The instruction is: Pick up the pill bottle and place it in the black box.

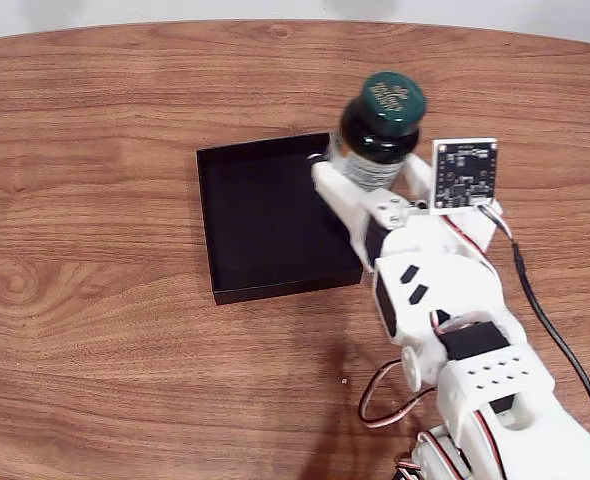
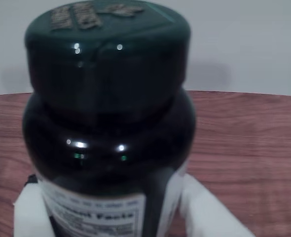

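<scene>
- Arm (image 1: pixel 475 350) in white plastic enters the fixed view from about five o'clock and reaches up toward the centre, with a dark cable (image 1: pixel 550 320) trailing along its right side and thin wires (image 1: pixel 385 405) looping near its base.
- Camera board (image 1: pixel 464 173), small and square, stands on the wrist at about two o'clock of the arm's forward end.
- Gripper (image 1: pixel 373 165): its two white fingers (image 1: pixel 335 190) are clamped on the pill bottle (image 1: pixel 378 128), one on each side of the labelled body; in the wrist view the fingers (image 2: pixel 207 210) flank the bottle's lower part.
- Pill bottle, one in count, stands upright in the grip, green cap (image 2: pixel 106 29) up, with the white label (image 2: pixel 96 215) just above the fingers.
- Black box (image 1: pixel 265 215), one in count, lies at about nine o'clock of the bottle; the bottle sits at the box's upper right corner, and whether it is over the inside or just outside the wall I cannot tell.
- Box floor shows bare, its low walls open all round.
- Table (image 1: pixel 95 120) of wood grain offers wide open room at nine and seven o'clock of the box; its far edge curves along twelve o'clock, beyond the bottle.
</scene>
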Controlling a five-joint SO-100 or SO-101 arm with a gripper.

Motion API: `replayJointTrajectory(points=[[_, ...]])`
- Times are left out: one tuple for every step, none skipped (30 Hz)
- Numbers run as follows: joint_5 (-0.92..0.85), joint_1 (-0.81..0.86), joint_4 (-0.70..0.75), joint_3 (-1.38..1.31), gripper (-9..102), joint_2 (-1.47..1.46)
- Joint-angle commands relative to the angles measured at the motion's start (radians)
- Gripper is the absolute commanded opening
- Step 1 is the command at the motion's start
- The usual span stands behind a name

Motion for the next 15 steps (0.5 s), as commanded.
replayJointTrajectory(points=[[-0.011, -0.058, -0.086, -0.130, 20, -0.063], [-0.014, -0.069, -0.114, -0.135, 20, -0.095], [-0.015, -0.080, -0.143, -0.140, 20, -0.127], [-0.017, -0.089, -0.169, -0.147, 20, -0.161], [-0.018, -0.098, -0.193, -0.153, 20, -0.192], [-0.020, -0.107, -0.215, -0.160, 20, -0.221], [-0.020, -0.114, -0.235, -0.167, 20, -0.250], [-0.021, -0.120, -0.255, -0.175, 20, -0.278], [-0.025, -0.124, -0.273, -0.187, 20, -0.307], [-0.028, -0.127, -0.284, -0.199, 20, -0.331], [-0.031, -0.130, -0.290, -0.213, 20, -0.354], [-0.034, -0.133, -0.301, -0.225, 19, -0.379], [-0.035, -0.137, -0.316, -0.235, 19, -0.405], [-0.035, -0.141, -0.336, -0.241, 19, -0.433], [-0.035, -0.144, -0.362, -0.244, 19, -0.462]])
